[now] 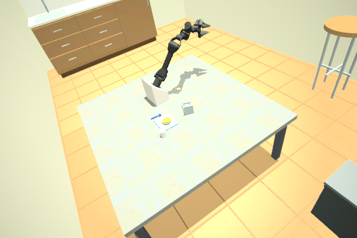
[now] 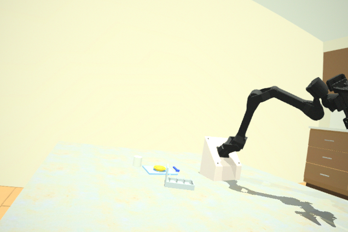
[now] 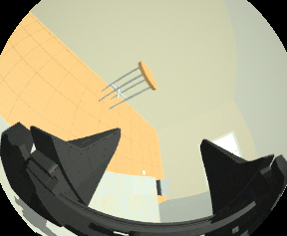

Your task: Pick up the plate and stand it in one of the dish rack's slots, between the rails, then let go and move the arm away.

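Pale marbled table [image 1: 230, 142] fills the middle of the top view; the black arm [image 1: 170, 53] stretches up and away toward the upper centre, its gripper [image 1: 203, 28] spread wide and holding nothing. Centre frame, the grey dish rack [image 1: 187, 109] stands near the yellow plate [image 1: 166, 120], which lies flat on a light-blue mat [image 1: 173, 126]. Judged risk: flat, thin plate offers little edge, so the fingers may slip or nudge the nearby white cup [image 1: 163, 134].

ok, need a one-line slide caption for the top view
Arm raised away from the table, gripper open and empty; yellow plate flat on its mat, dish rack beside it.
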You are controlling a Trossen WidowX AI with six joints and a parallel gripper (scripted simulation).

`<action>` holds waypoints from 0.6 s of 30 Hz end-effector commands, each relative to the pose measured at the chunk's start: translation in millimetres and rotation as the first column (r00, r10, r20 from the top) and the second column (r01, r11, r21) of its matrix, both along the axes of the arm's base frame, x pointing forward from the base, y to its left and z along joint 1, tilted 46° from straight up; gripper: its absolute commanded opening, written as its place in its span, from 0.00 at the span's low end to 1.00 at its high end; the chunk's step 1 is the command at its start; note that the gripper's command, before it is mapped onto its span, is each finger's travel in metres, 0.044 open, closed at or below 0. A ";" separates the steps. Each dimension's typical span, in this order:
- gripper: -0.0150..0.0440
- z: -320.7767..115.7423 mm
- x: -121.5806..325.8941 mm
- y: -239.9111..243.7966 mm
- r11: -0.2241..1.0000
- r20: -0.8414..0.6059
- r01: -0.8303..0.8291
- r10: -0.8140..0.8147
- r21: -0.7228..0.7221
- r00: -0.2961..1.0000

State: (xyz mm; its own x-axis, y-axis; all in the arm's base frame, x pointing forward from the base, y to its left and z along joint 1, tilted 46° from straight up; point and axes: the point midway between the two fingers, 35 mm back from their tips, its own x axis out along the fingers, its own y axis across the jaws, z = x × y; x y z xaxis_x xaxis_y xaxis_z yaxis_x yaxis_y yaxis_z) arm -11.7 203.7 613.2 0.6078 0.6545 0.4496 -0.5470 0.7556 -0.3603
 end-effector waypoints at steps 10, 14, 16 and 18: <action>0.93 1.4 8.5 16.4 0.996 0.073 0.085 -0.086 0.020 0.994; 0.93 0.1 10.1 30.9 0.991 0.135 0.132 -0.131 -0.005 0.982; 0.93 -1.0 11.5 38.5 0.988 0.166 0.156 -0.151 -0.018 0.975; 0.93 -2.5 13.3 46.3 0.983 0.195 0.179 -0.169 -0.032 0.966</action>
State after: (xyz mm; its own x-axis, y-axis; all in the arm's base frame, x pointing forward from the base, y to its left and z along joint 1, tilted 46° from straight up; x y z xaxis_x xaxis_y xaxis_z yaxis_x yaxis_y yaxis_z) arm 4.5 228.4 617.1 0.6320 0.5674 0.5279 -0.3814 0.8207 -0.4255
